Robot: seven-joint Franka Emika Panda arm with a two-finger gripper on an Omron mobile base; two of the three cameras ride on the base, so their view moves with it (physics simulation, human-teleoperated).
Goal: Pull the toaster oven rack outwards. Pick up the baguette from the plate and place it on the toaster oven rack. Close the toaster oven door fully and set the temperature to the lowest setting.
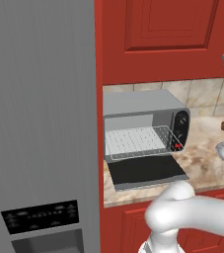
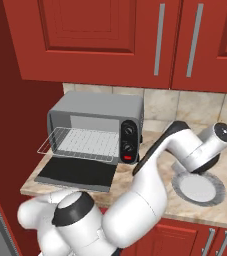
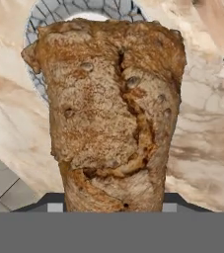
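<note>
Between gripper fingertips, baguette, above plate

A home kitchen, no question: red panelled wall cupboards with long silver handles hang above the hand, over a beige tiled backsplash. A marbled stone tabletop runs below, with more red cabinet doors underneath it. Off to the hand's left sits the toaster oven, door dropped open and wire rack drawn out. Farther left rises a tall grey fridge with a dispenser panel.
</note>
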